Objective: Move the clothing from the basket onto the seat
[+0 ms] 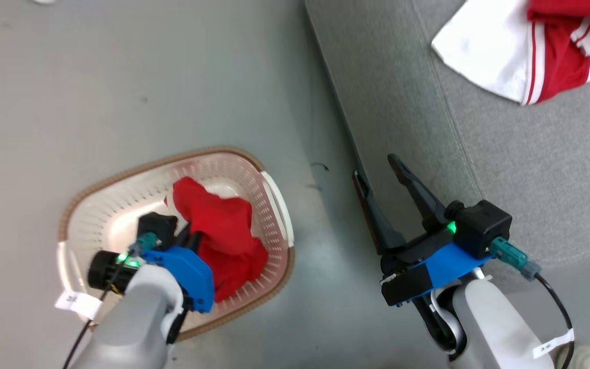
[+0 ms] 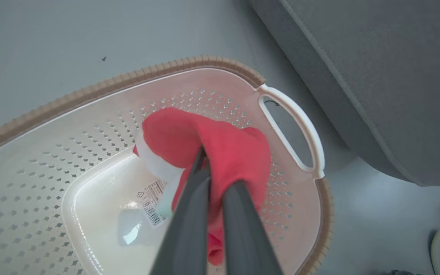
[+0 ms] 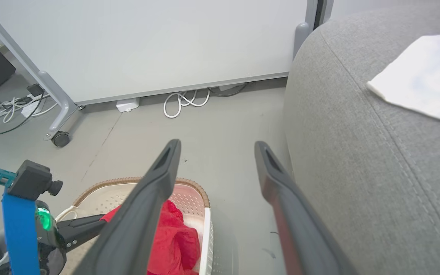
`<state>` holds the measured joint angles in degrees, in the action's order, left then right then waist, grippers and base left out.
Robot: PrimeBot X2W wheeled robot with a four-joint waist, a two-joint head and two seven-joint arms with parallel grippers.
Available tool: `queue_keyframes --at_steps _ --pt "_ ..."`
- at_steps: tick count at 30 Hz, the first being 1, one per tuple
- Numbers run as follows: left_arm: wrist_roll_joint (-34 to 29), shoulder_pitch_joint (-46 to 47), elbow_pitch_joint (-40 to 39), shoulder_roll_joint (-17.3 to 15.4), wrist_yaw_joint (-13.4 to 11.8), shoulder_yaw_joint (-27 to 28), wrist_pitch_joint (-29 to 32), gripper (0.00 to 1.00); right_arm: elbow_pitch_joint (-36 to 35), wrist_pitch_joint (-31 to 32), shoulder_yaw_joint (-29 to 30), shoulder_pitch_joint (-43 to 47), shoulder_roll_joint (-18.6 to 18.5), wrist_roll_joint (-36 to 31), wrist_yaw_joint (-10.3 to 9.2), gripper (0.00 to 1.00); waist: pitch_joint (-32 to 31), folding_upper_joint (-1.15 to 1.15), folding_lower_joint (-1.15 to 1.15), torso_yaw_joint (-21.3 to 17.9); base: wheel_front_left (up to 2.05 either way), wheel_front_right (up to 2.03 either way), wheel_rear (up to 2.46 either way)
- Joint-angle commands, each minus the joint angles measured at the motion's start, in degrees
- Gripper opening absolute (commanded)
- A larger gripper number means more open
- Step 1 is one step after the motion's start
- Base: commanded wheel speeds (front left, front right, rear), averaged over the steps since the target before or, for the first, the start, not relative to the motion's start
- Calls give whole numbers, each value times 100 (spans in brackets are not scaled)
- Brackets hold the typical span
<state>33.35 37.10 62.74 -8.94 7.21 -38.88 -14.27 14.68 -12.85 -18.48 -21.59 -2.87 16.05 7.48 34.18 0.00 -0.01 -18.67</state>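
The left end effector reaches down into the basket, its two dark fingers pressed together and pinching a fold of the plain red garment. The cloth bunches up around the fingertips and drapes over them. Part of it hangs toward the basket's perforated wall on the side nearest the white handle. A white edge of fabric shows under the red, just above the paper label on the basket floor. The basket stands on the grey floor, near the edge of the seat but apart from it.

The right end effector is spread wide with nothing between its fingers. It sits beside the front edge of the seat, fingers pointing along that edge.

The red and white garment with striped trim lies on the seat, well apart from both arms.

In the right wrist view, a white cable lies looped on the floor at the foot of a pale wall panel.
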Motion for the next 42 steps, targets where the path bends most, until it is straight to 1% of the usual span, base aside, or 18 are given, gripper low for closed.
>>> queue_keyframes --at_steps 1,7,10,17,22,26,30,34,42 --pt "62 -98 -99 39 37 -86 -38 0 26 44 23 107 -3 -55 3 100 -560 0 1 357 0 0 0" --pt "243 -381 -554 67 38 -562 -94 0 80 278 50 373 -4 -159 3 100 -1377 0 1 745 0 0 0" --pt "256 -421 -855 25 37 -772 -101 0 66 388 54 522 -4 -186 3 100 -1695 0 1 951 0 0 0" --pt "204 -376 -1696 -115 37 -942 -98 0 30 614 127 885 -5 -208 3 100 -2259 0 1 1374 0 0 0" --pt "109 -177 -2124 -172 37 -1055 -100 0 -27 717 190 1147 -5 -196 3 100 -2599 0 1 1587 0 0 0" --pt "121 22 -2294 -166 38 -1229 -100 0 -68 799 205 1301 -5 -172 3 100 -2821 0 1 1709 0 0 0" --pt "241 256 -2408 -91 22 -1426 -64 0 -117 861 198 1400 -5 -155 3 100 -2952 0 1 1790 0 0 0" --pt "392 615 -2533 -24 22 -1663 106 0 -179 911 204 1454 -5 -157 3 100 -3010 0 1 1844 0 0 0" --pt "599 1095 -2538 87 21 -1852 164 0 -259 979 190 1519 -5 -176 3 100 -3052 0 1 1836 0 0 0"
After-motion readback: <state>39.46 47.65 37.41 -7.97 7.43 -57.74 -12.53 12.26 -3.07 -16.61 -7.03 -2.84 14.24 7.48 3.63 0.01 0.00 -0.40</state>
